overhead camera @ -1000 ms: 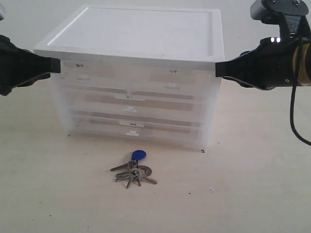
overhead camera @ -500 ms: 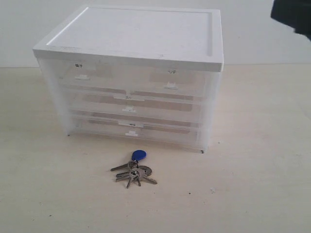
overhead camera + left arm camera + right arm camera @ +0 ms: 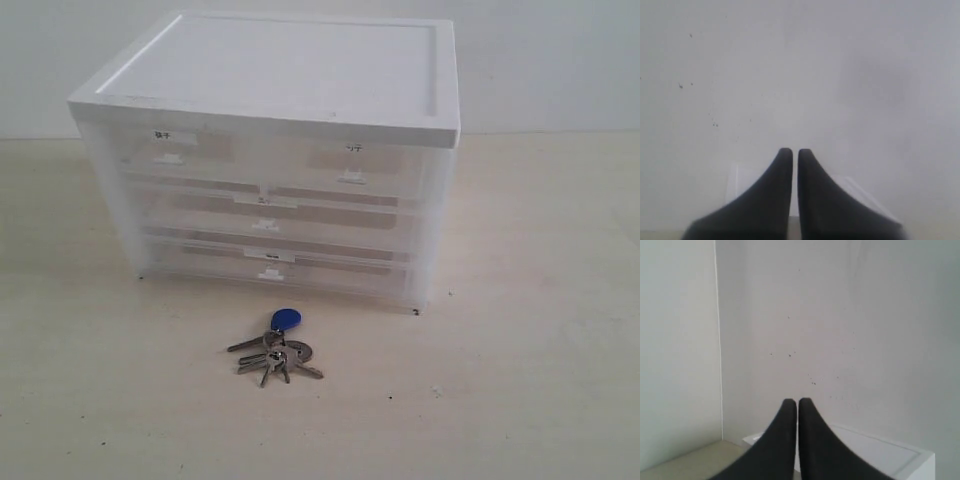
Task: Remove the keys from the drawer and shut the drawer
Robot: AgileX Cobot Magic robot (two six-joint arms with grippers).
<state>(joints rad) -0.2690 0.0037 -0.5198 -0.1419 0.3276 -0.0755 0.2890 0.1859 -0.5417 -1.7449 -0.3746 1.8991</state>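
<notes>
Keys [image 3: 275, 355], blue teardrop fob, before translucent drawer [image 3: 330, 270]; left tool [image 3: 790, 152], right tool [image 3: 797, 402] closed.

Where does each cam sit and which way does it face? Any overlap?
Exterior: off the arms, in front and above; faces the translucent plastic cabinet with white top and silver keys with blue fob on the beige table; no arm shows.
Left wrist: behind the shut left gripper; faces a pale wall.
Right wrist: behind the shut right gripper; faces a wall corner.
Shared: cabinet's white top, exterior and right wrist.
</notes>
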